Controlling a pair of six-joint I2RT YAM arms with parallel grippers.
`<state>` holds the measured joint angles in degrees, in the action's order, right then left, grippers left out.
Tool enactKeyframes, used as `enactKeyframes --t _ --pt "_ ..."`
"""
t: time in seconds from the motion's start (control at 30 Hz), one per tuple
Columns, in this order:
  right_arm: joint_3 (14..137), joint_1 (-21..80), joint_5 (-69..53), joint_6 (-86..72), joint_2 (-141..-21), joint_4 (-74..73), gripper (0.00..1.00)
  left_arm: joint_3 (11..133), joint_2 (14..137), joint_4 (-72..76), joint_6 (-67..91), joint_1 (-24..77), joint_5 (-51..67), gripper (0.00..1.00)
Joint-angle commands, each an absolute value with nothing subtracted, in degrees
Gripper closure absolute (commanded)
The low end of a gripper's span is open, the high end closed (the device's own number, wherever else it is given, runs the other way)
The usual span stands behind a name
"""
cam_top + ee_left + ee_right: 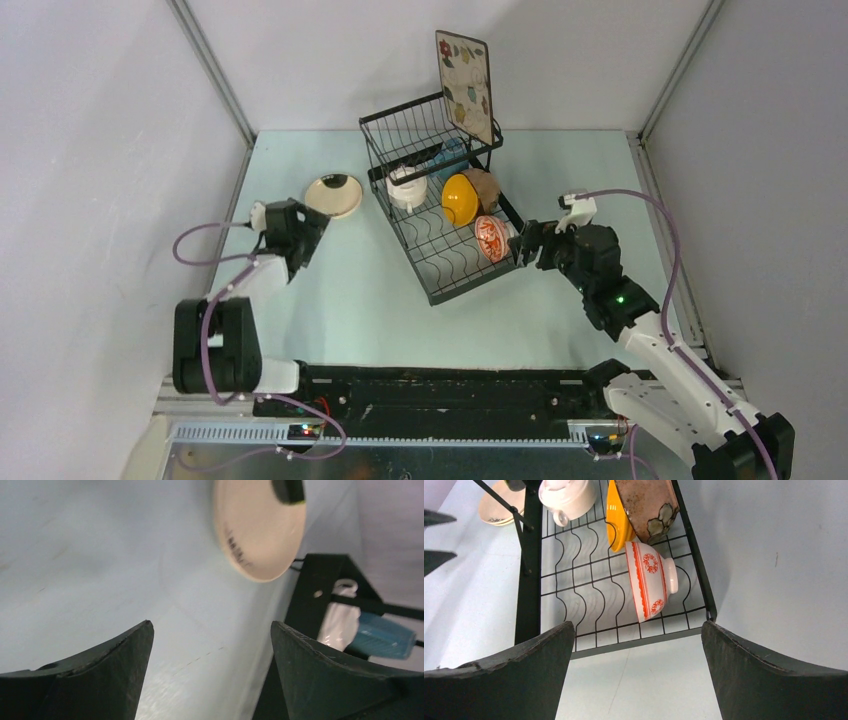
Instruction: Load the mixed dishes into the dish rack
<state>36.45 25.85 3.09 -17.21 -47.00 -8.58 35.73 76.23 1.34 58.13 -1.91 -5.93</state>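
Round cream plates (334, 195) lie at the dish rack's (440, 262) nine o'clock; your left fingers (100, 675) and right fingers (514, 675) gape wide

Your left arm (243, 283) and right arm (662, 342) are white, black-jointed; purple cables (655, 215) loop behind the black left hand (310, 233) and right hand (522, 246).

Even soft light, blurred left wrist close-up

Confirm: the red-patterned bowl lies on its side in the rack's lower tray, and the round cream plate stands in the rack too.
Not quite. The red-patterned bowl does lie on its side in the lower tray of the dish rack, but the round cream plate lies on the table left of the rack, per the top external view.
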Motion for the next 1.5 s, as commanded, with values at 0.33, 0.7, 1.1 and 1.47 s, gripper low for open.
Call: enactKeyframes --t 0.33,0.7,1.1,1.47 --pt "33.9 26.3 2.1 -19.0 -44.0 -4.0 0.0 57.3 97.2 -8.6 66.6 -2.6 -9.3 0.27" --pt "33.5 26.2 2.1 -18.7 -45.0 -3.5 0.01 61.8 103.3 -8.8 68.1 -2.6 -8.9 0.43" --pt "33.3 26.2 3.0 -18.5 -45.8 -3.6 0.0 63.2 105.8 -7.5 69.2 -2.9 -7.7 0.76" --pt "33.3 26.2 2.5 -18.3 -46.9 -2.9 0.01 58.7 91.7 -13.5 65.6 -2.9 -13.5 1.0"
